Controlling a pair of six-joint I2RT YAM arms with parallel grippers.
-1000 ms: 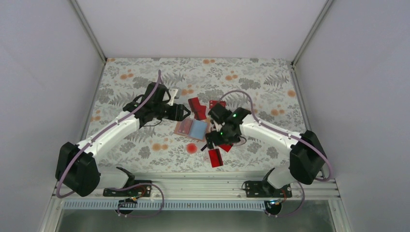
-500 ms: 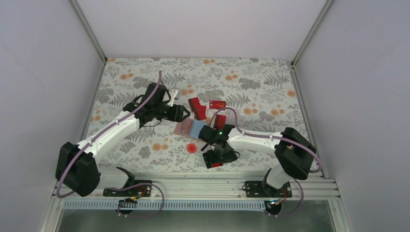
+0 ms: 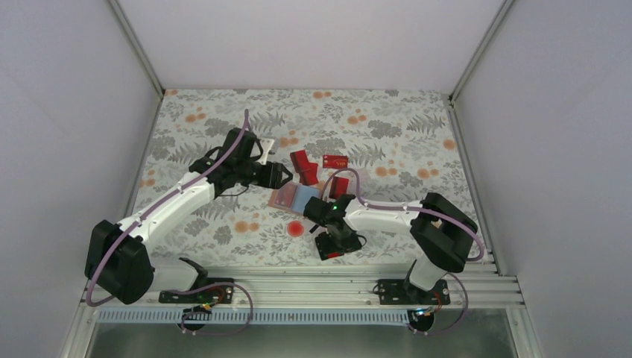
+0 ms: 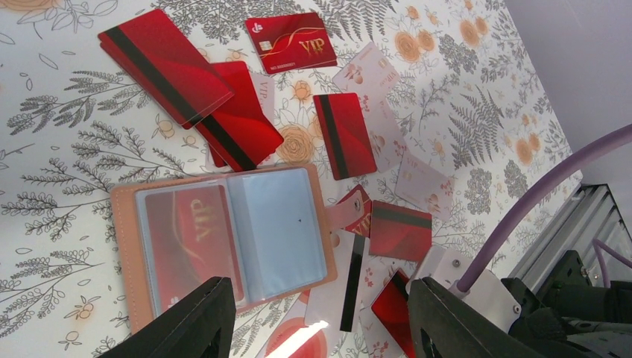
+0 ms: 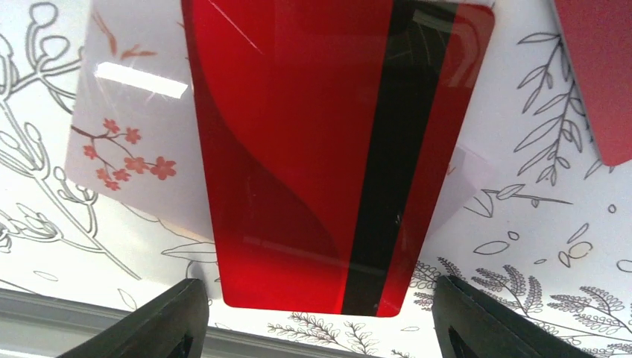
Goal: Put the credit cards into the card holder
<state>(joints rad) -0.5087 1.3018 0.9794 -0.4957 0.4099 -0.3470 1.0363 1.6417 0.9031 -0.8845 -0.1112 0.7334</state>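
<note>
Floral table [image 3: 387,119]: card holder [image 3: 294,198] lies open at centre, the empty, parted left gripper [image 4: 319,291] at its 10 o'clock. At 5 o'clock, the right gripper [image 5: 320,287] spreads around a red credit card [image 5: 298,149], not gripping.

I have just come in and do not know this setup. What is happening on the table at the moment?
Two robot arms are putting credit cards into an open card holder. One red VIP card already sits in a pocket. The right gripper hangs just over a red card with a black stripe, open jaws on either side, not yet gripping. The left gripper hovers open by the card holder, holding nothing. The rest lie loose around it.
</note>
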